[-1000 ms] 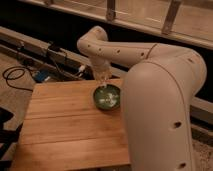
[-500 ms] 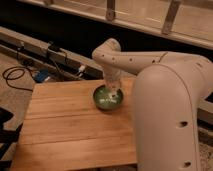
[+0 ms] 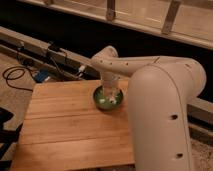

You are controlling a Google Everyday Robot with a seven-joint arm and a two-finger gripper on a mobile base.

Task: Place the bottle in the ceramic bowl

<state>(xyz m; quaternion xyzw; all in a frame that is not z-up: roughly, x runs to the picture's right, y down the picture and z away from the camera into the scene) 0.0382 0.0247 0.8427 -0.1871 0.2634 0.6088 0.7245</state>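
Here the gripper [image 3: 109, 94] hangs straight down into the ceramic bowl [image 3: 108, 97]; its grip cannot be made out. A pale shape in the bowl may be the bottle [image 3: 106, 100], though that is uncertain. The bowl sits at the far edge of the wooden table [image 3: 70, 125], with cables [image 3: 20, 75] on the floor beyond to the left.

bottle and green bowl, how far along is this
Reaching the bowl looks done: the gripper hangs right over the ceramic bowl at the wooden table's far edge. In hand: lowering into it. The bottle can't be made out from here, so release and pulling the arm away remain.
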